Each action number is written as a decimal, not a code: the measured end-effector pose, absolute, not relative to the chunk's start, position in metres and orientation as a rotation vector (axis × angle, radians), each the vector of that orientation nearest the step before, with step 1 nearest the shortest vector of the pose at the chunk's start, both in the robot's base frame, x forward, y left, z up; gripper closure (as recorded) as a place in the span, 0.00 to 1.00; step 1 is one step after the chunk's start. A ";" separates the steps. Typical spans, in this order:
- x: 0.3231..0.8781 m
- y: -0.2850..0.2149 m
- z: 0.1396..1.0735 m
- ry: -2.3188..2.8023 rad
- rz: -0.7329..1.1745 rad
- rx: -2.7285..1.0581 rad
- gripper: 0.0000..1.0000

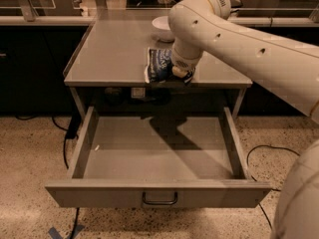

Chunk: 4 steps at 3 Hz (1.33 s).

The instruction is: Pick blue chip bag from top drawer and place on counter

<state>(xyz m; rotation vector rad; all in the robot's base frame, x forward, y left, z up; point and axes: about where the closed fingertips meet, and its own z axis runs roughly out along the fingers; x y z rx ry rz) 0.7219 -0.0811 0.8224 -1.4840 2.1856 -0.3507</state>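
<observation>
In the camera view, we saw the crumpled dark-blue foil chip bag (158,63) lying on the flat grey metal counter (114,54), at its front edge. The gripper (182,72) sat against the bag's right side, largely covered by the thick white arm (239,39); whether it clasped the bag we could not tell. A white round bowl (162,28) stood farther back on the counter. Below the counter, the wide grey metal top drawer (99,195) stood pulled out.
</observation>
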 end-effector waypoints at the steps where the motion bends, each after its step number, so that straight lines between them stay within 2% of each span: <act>1: 0.722 -0.081 0.826 2.186 -0.351 -1.484 1.00; 2: 0.722 -0.081 0.826 2.186 -0.351 -1.484 0.86; 4: 0.722 -0.081 0.826 2.186 -0.351 -1.484 0.38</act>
